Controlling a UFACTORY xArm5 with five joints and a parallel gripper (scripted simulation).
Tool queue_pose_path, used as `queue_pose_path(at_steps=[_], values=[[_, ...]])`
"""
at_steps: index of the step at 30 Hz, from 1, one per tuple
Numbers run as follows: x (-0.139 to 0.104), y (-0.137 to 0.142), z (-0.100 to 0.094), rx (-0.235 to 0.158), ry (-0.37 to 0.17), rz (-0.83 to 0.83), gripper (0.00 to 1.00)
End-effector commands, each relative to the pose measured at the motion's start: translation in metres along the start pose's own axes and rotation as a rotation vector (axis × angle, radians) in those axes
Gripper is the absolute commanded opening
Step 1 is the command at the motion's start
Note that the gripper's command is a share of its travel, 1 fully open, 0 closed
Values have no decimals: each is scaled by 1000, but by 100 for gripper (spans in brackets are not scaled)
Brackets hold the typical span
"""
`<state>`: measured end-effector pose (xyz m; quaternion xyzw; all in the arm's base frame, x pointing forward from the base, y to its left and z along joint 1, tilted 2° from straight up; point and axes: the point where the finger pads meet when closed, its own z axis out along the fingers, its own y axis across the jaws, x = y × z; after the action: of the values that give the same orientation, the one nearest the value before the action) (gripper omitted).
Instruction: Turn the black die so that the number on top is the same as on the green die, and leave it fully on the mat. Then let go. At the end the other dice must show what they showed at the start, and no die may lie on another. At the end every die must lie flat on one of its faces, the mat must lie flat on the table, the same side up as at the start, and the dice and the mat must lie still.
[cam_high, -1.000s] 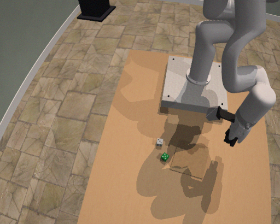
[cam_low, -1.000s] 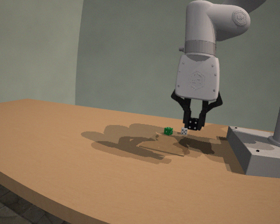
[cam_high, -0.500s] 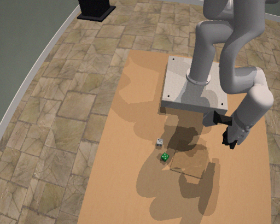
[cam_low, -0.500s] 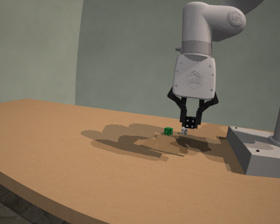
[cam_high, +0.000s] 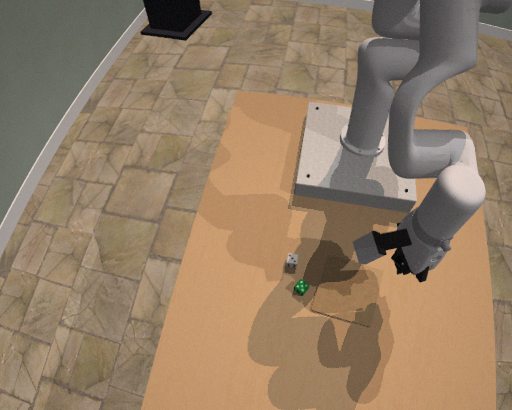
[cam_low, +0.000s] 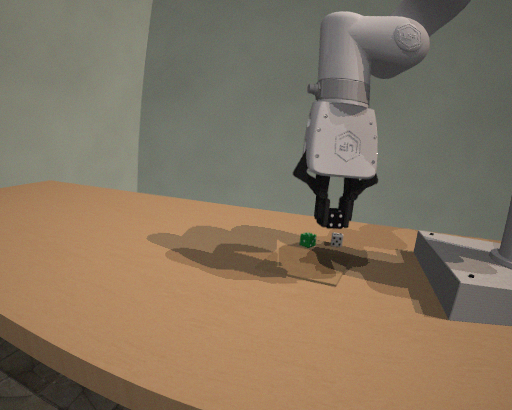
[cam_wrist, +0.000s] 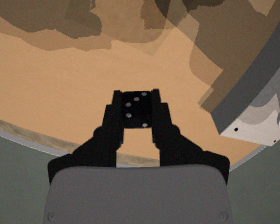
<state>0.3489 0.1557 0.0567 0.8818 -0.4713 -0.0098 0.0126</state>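
Observation:
My gripper (cam_low: 335, 218) is shut on the black die (cam_low: 336, 218) and holds it in the air above the table; the die shows between the fingers in the wrist view (cam_wrist: 136, 108), with white pips facing the camera. In the top view the gripper (cam_high: 411, 269) hangs to the right of the mat, its fingers partly hidden by the arm. The green die (cam_high: 301, 287) lies flat by the mat's left edge and also shows in the exterior view (cam_low: 307, 240). The thin tan mat (cam_high: 345, 300) lies flat on the table, also visible in the exterior view (cam_low: 312, 260).
A grey-white die (cam_high: 291, 260) lies on the table just beyond the green die, also in the exterior view (cam_low: 337, 239). The arm's grey base plate (cam_high: 352, 157) stands behind the mat. A black pedestal (cam_high: 175, 17) stands on the floor far off.

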Motion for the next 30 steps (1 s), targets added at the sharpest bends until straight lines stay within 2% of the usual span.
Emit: queue_pose_path(at_steps=[1,6,8,30], values=[[13,-4,-1,2,-1,-174,21],[20,-5,0,2,-1,-251,21],[30,-7,0,3,-1,-374,21],[82,-11,3,7,-2,-972,21]])
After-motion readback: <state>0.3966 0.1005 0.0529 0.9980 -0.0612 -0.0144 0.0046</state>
